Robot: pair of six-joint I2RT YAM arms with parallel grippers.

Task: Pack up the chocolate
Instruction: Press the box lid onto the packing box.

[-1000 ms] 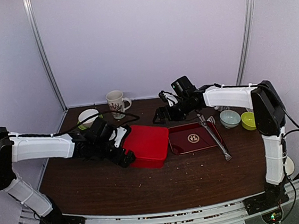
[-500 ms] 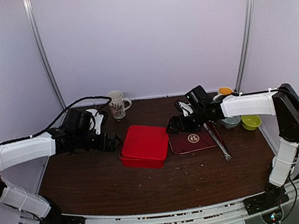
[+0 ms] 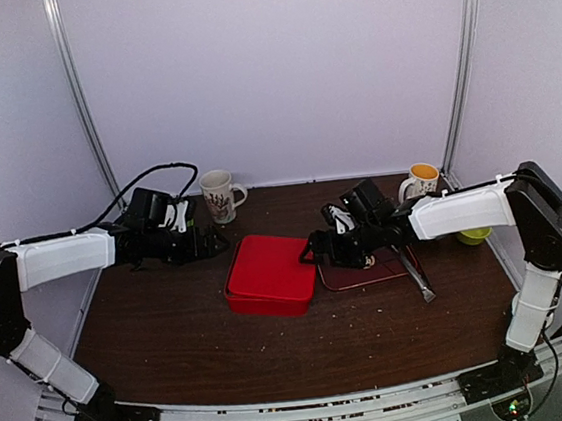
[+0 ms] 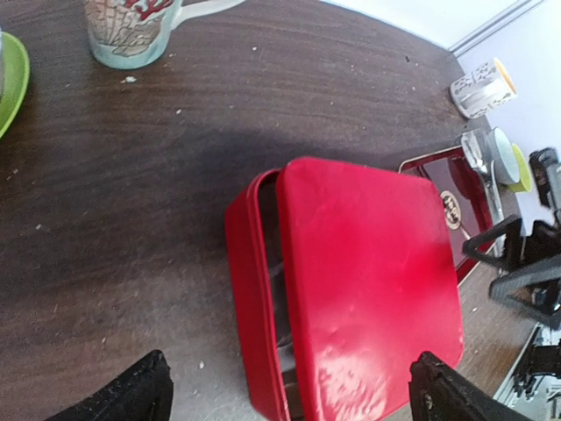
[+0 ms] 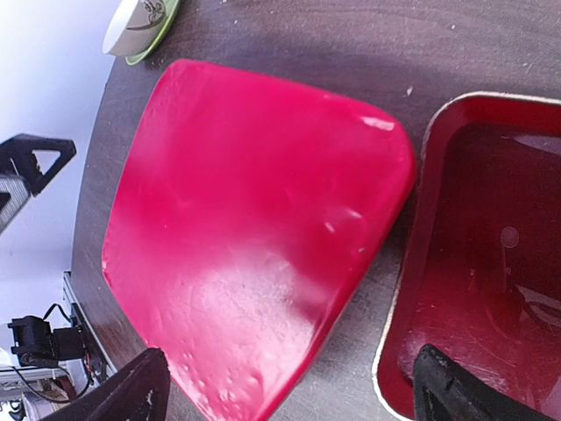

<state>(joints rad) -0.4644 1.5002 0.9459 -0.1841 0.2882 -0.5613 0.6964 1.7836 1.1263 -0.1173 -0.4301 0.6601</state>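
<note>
The red box [image 3: 269, 272] sits in the middle of the table [image 3: 173, 332] with its lid [image 4: 368, 281] on top. We cannot see any chocolate. There is none on the table or on the red tray [image 5: 491, 219], which lies just beside the box at its 3 o'clock. We think the chocolate is inside the box under the lid, but we cannot look in to check.

The left gripper [image 3: 207, 243] hangs at 10 o'clock from the box, a little way off. Its two fingers are spread wide and hold nothing. The right gripper [image 3: 310, 251] is at 2 o'clock, right next to the box edge. Its fingers are spread wide too, and they are empty.

We think the job now is to get the lid sitting right. In the left wrist view the lid looks a bit crooked. At 9 o'clock we can see the box wall and a dark gap next to the lid.

To do this well, we would push the lid gently toward 9 o'clock until the gap is gone. The other gripper should hold the box so it cannot slide. Then we would press straight down on the middle of the lid, slowly, so the box does not tip.

The tongs [image 3: 416, 275] at 3 o'clock and the mug [image 3: 218, 194] at 11 o'clock are out of the way.
</note>
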